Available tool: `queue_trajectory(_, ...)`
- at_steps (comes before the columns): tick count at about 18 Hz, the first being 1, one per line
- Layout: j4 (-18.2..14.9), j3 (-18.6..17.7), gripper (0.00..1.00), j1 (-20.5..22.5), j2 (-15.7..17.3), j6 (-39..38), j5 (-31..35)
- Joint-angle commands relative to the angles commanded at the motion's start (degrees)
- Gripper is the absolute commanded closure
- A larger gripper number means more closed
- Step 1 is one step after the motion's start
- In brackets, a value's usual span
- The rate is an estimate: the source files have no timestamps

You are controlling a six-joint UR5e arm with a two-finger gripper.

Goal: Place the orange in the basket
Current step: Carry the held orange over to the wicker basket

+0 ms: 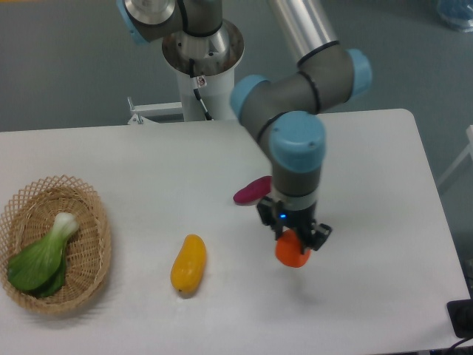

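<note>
The orange [291,251] is a small round red-orange fruit right of the table's middle. My gripper [293,240] stands straight over it with its fingers down around the fruit's top, and appears shut on it. The orange is held well clear of the table. The wicker basket [94,255] sits at the far left of the table, well away from the gripper. It holds a green leafy vegetable [41,257].
A yellow-orange oval fruit [188,264] lies on the table between basket and gripper. A purple oblong vegetable [251,190] lies just behind and left of the gripper, partly hidden by the arm. The table's front edge is well below the gripper.
</note>
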Motion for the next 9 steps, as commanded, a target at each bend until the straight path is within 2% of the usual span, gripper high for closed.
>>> queue_trajectory(2,0.0,0.2,0.41,-3.3,0.0,-2.7,0.0)
queue_trajectory(7,0.4,0.2,0.41,-16.5,0.1,-10.8,0.8)
queue_trajectory(9,0.4,0.3,0.41,-19.9,0.1,-12.5,1.8)
